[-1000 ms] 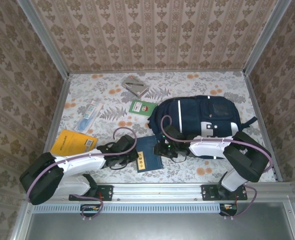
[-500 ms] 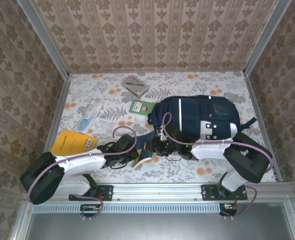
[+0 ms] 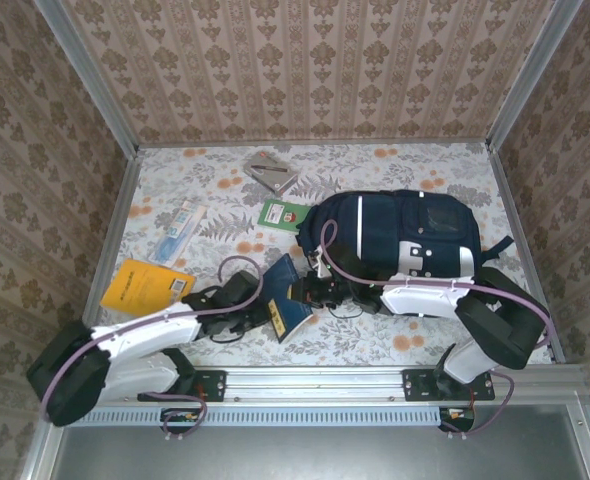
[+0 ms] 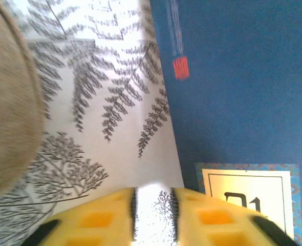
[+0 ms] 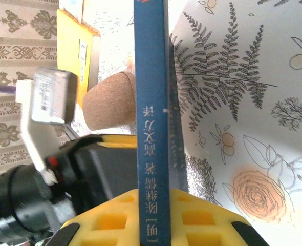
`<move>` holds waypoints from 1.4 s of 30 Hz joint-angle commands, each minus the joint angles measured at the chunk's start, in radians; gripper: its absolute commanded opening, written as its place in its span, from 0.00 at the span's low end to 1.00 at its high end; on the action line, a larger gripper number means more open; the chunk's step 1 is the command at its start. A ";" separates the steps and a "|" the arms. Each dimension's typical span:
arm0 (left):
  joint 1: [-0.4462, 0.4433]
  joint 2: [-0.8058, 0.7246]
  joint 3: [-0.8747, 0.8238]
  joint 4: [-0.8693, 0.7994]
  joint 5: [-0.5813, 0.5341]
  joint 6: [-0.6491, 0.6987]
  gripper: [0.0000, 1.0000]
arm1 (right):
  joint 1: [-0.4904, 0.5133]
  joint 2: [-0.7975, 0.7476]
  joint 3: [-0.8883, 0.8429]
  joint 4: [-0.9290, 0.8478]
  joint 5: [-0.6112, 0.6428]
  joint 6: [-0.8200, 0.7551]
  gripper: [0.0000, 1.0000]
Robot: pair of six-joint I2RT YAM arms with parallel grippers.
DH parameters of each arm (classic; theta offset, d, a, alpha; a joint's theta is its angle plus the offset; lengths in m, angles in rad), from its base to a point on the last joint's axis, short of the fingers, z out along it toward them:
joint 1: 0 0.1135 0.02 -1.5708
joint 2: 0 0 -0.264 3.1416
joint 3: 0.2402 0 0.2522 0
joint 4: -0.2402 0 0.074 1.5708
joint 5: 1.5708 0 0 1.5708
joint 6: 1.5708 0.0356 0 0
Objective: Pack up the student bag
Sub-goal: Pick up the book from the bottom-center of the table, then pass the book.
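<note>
Table (image 3: 375, 345): flowered cloth, with everything below lying on it.
Student bag (image 3: 405, 235): lies flat at the right half, long axis running left to right. Its left end is just beyond the book I am carrying, so my right arm is the nearer of the 2.
Bag contents: I can't make out an opening, nor anything inside.
Yellow book (image 3: 147, 284): near left, well apart from the bag.
Blue book (image 5: 150, 102): on edge and tilted, between my 2 arms.
Green booklet (image 3: 282, 213): just left of the bag.
Right gripper (image 5: 152, 205): yellow pads clamped on the blue book's spine edge - a firm hold, I judge.
Left gripper (image 4: 154, 215): pads slightly parted, only cloth between them - holding nothing.
</note>
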 commanded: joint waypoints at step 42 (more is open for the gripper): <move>0.359 0.021 0.218 0.562 0.529 -0.131 0.73 | -0.198 -0.224 0.011 0.456 -0.007 0.228 0.00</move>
